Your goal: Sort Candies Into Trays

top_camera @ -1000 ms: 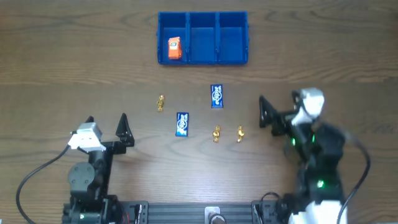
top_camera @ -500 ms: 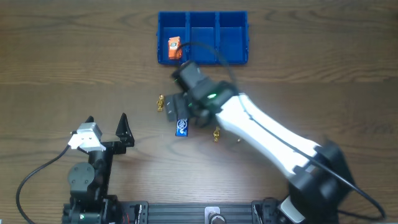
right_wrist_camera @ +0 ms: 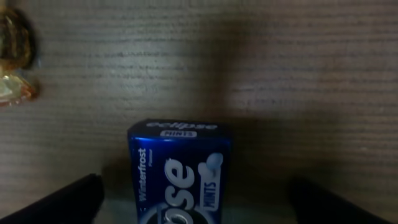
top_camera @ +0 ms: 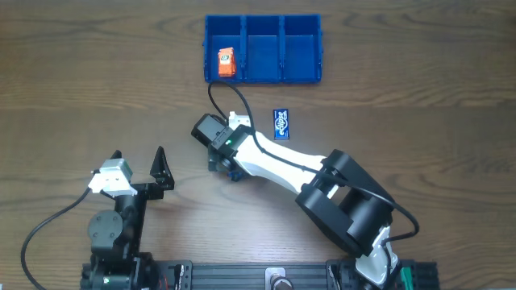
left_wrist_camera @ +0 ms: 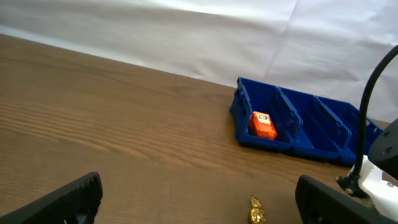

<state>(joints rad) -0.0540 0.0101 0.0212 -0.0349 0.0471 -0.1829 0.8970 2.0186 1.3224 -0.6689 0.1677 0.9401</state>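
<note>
Right wrist view: the right hand (right_wrist_camera: 199, 208), fingers apart, straddles a blue mint box (right_wrist_camera: 180, 165), likely light, stiff, slick; pinch its long sides.

And underneath it all we've got the brown wood-grain tabletop (top_camera: 72, 72), with a creased white backdrop (left_wrist_camera: 186, 37) (folds plainly showing) standing along its far edge.

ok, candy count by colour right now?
Orange candy: 1, in the blue tray.
Blue mint packs: 2; second pack sits at the right tool.
Gold-wrapped candy: 1 certain; both wrist views may show the same one.
Total: 4 at least.
</note>
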